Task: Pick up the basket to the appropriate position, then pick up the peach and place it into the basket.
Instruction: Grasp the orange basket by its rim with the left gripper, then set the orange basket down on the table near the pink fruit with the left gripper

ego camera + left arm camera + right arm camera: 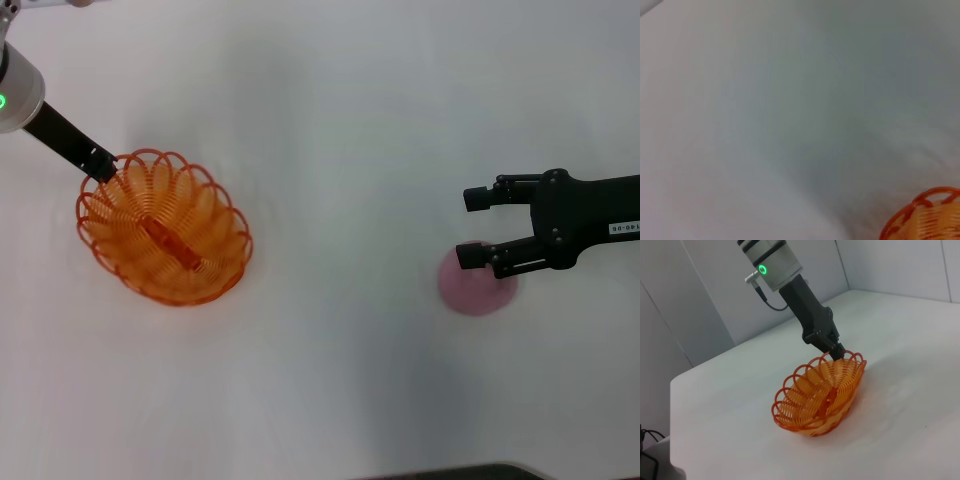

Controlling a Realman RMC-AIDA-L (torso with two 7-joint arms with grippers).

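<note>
My left pincer [103, 163] pinches the basket [165, 227] by its far-left rim; its long axis runs diagonally toward near-right, nothing inside. My right pincer [476, 226] hangs wide open over the peach [474, 288] on the counter [340, 380].

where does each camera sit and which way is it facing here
Head: above, looking down at the table; basket, peach, left gripper on the basket rim, right gripper open over the peach.
Left wrist: faces bare table; only basket rim; no robot parts.
Right wrist: looks across at the basket and left gripper.
All three share the basket.
</note>
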